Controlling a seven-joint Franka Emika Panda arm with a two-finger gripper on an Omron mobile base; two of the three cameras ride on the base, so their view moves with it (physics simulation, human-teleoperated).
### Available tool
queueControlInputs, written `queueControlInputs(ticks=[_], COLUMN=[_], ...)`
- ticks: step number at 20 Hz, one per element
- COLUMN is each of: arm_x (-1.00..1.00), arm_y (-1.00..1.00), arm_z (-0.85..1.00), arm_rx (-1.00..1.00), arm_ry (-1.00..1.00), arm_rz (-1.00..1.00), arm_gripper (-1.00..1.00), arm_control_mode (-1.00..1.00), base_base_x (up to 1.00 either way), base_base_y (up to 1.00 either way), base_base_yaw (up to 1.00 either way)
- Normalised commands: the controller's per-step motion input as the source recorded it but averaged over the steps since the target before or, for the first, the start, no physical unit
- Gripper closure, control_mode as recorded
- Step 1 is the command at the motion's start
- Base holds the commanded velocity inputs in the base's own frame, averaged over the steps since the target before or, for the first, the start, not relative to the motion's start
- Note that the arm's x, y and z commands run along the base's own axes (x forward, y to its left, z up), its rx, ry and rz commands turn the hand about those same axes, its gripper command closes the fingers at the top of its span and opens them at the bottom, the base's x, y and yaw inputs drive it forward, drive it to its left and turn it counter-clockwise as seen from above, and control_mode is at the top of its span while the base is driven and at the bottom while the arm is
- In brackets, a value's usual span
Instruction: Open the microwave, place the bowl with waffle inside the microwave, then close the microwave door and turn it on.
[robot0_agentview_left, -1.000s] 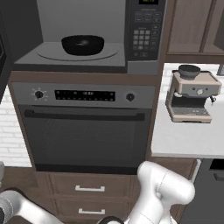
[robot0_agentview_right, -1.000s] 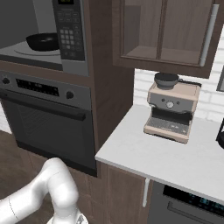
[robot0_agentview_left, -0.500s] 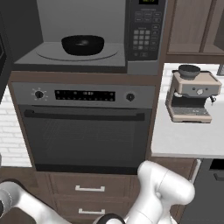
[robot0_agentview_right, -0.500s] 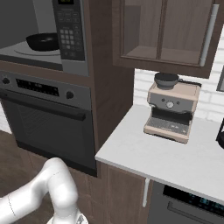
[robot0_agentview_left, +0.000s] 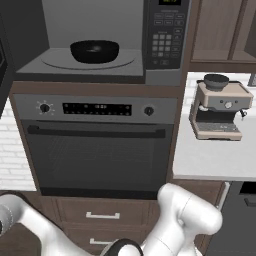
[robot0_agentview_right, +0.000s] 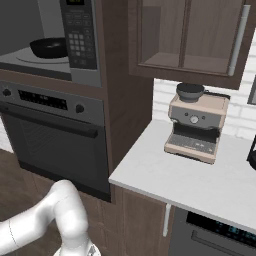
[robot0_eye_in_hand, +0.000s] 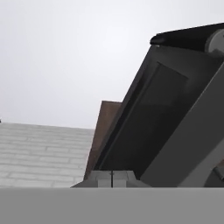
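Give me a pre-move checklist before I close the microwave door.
1. Round black bowl on the turntable inside the grey built-in microwave: ok.
2. Waffle in the bowl: cannot tell, its inside looks dark.
3. Bowl set back from the cavity's front edge: ok.
4. Grey-framed dark-glass microwave door open, close before the hand: ok.
5. Jaws shut, holding nothing: ok.
6. Button keypad unobstructed: ok.
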Motion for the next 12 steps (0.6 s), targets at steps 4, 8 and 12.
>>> queueControlInputs(ticks=[4,8,12], arm_x=[0.00,0.00,-0.02], arm_y=[0.00,0.00,-0.13], arm_z=[0.40,0.47,0.49], arm_rx=[0.00,0.00,0.10], arm_ry=[-0.09,-0.12,-0.18], arm_rz=[-0.04,-0.05,-0.05], arm_gripper=[1.00,1.00,1.00], arm_control_mode=[-1.00,-1.00,-1.00], base_base_x=[0.00,0.00,0.00], base_base_y=[0.00,0.00,0.00], base_base_yaw=[0.00,0.00,0.00])
